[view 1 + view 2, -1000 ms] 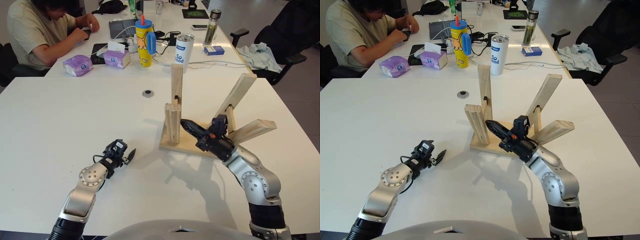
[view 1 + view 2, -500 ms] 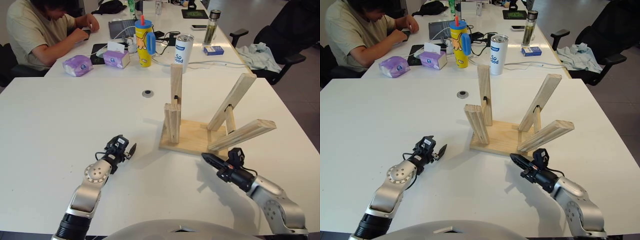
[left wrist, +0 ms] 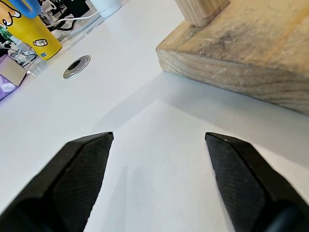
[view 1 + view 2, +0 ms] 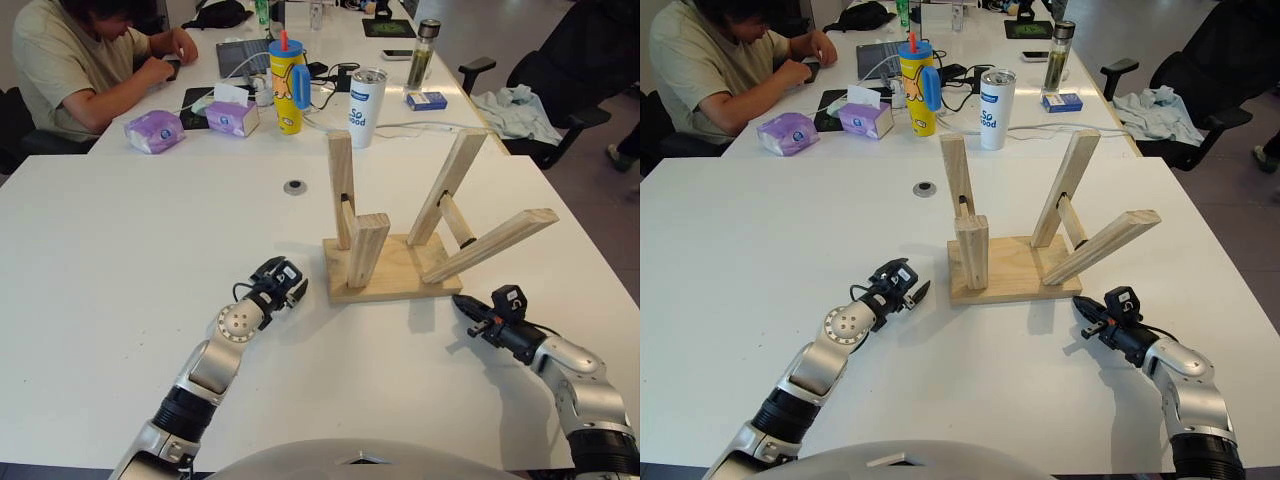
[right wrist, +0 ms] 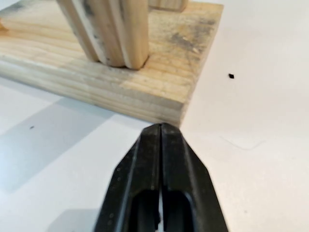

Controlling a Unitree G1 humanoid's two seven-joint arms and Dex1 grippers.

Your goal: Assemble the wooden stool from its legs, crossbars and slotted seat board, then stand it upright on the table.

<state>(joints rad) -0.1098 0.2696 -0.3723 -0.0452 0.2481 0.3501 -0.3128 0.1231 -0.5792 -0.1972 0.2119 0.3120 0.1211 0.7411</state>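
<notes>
The wooden stool lies upside down on the white table: its seat board (image 4: 400,275) rests flat, with several legs (image 4: 447,189) slanting upward and a crossbar (image 4: 455,219) between two of them. My left gripper (image 4: 296,291) is open just off the board's left edge, holding nothing; in the left wrist view the board's corner (image 3: 231,58) lies a little beyond its fingertips (image 3: 82,159). My right gripper (image 4: 463,303) is shut and empty, its tip close to the board's right front corner (image 5: 174,104).
A metal grommet (image 4: 295,187) sits in the table behind the stool. Along the far table edge stand a yellow bottle (image 4: 289,88), a white tumbler (image 4: 368,96) and tissue packs (image 4: 156,129). Bare tabletop (image 4: 120,260) spreads to the left and in front.
The stool has turned on the table and its legs point differently. My left gripper moved right up to the board's left edge. My right gripper moved right, to the board's right front corner.
</notes>
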